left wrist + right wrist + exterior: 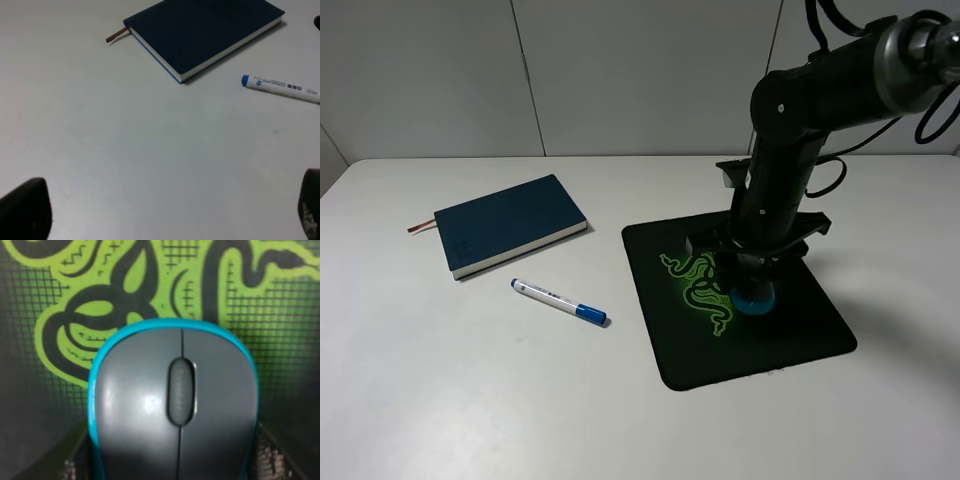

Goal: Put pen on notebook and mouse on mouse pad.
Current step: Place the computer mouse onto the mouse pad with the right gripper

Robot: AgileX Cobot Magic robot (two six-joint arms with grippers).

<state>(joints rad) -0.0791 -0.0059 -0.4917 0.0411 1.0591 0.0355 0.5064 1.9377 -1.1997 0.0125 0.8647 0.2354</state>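
Nearest the high camera is found the mouse pad (800, 340), the largest thing on the table (440, 400); it is spread directly beneath the right claw (755, 283), which is set low over its middle, just beside the green snake logo (695, 285). Next in size, the notebook (508, 225) is laid shut well apart from that claw, past the pad's edge on the left arm's side, and ahead of the left claw (167, 215), with its ribbon bookmark (116, 35) shown at the end turned away from the pad. The mouse (175, 405) is held within the right claw, whose fingers are closed against its teal flanks; it is placed over the pad, though whether it is resting on the surface cannot be told. Smallest, the pen (558, 301) is seen on bare table between notebook and pad, touching neither. The left claw is spread wide and nothing is gripped by it. From it the pen is found ahead and off toward the pad's side, its long axis laid across the line of reach, blue cap toward the pad, with the notebook just beyond. The left arm is judged the nearer and the free one, so the barrel would best be taken crosswise and carried onward to the cover.
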